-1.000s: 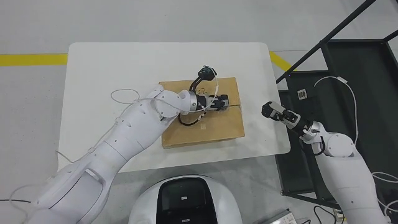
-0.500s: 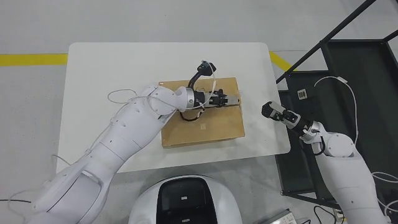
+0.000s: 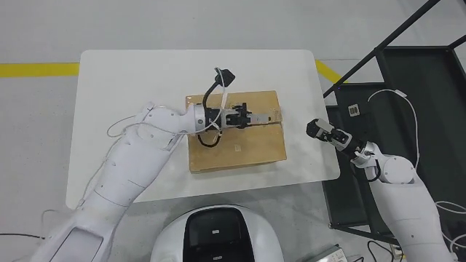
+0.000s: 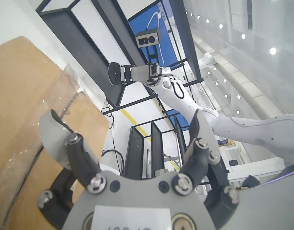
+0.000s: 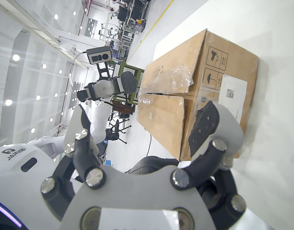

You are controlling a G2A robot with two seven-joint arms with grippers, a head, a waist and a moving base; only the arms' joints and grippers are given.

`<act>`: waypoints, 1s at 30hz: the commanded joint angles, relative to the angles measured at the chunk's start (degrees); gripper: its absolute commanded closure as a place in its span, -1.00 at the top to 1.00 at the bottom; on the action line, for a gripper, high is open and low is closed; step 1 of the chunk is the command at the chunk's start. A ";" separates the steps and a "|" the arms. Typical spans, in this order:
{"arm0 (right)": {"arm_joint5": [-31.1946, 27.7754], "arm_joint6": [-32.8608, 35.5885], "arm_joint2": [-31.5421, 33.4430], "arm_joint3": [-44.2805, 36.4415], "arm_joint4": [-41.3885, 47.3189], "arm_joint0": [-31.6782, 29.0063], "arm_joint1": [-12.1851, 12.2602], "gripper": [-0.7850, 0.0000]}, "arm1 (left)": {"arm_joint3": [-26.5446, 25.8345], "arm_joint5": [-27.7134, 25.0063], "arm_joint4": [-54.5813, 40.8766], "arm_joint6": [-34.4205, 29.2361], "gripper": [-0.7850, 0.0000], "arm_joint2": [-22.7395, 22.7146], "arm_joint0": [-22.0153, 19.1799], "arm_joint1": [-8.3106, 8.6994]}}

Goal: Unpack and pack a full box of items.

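The cardboard box (image 5: pixel 166 118) bears a short handwritten mark (image 5: pixel 160 71) on its top flap, two black handling pictograms (image 5: pixel 210 77), one an umbrella, on its end wall, and below them a white shipping label (image 5: pixel 233 96) with a square code and print too small to read.

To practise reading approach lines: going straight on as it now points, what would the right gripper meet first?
Probably the cardboard box, at its labelled end face; the gap ahead of the right gripper looks free, though depth is unclear.
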 commanded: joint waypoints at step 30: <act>23.59 5.32 -22.11 -8.35 -4.31 18.55 -2.06 1.00 | -10.32 -1.16 -2.26 3.88 1.00 -37.31 22.75 8.33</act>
